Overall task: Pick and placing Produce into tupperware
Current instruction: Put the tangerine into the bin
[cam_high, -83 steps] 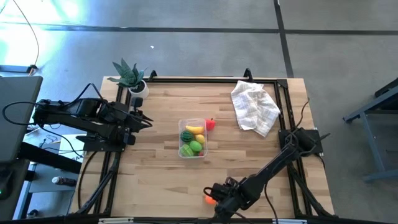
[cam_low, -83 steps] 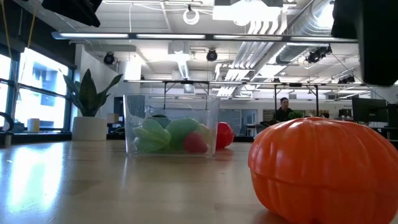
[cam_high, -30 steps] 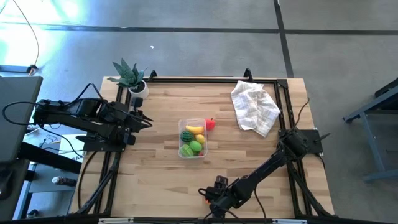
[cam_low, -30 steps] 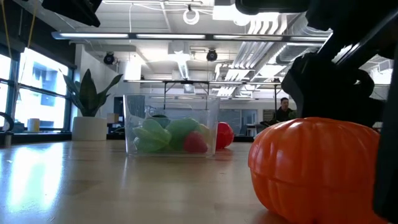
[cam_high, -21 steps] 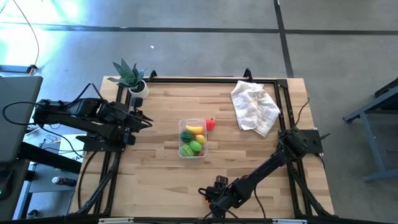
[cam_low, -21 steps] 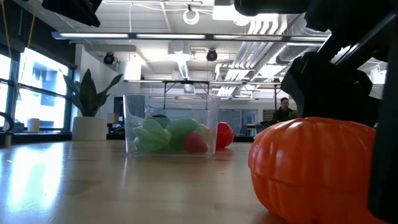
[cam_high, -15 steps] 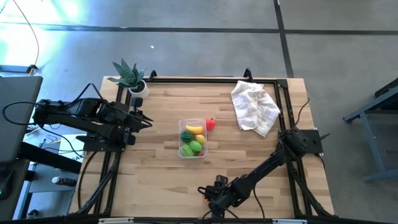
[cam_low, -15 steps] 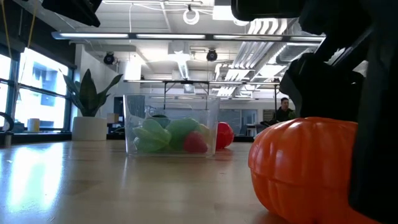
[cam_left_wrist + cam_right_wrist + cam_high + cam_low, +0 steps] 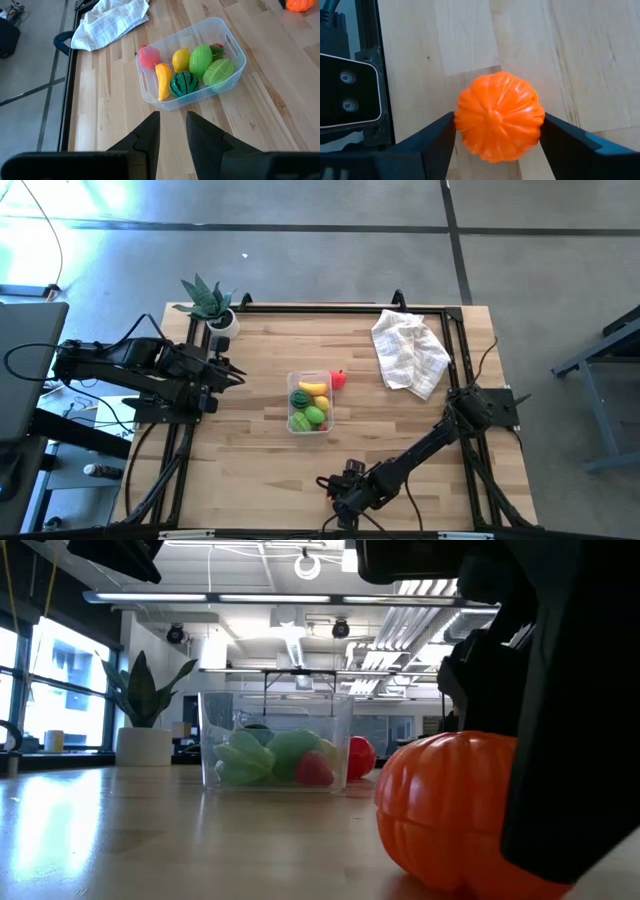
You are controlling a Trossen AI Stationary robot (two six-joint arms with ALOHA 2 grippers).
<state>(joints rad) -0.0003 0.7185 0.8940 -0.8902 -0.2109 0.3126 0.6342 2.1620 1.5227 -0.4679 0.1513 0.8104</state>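
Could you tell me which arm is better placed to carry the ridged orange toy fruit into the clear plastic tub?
The right. Its claw already straddles the ridged orange toy fruit at the table's near edge, a finger on each side. The left claw is shut, waiting by the clear plastic tub, far from that fruit.

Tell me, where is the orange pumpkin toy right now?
The orange pumpkin toy sits between the right tool's fingers at the table's near edge, well away from the tupperware at mid-table.
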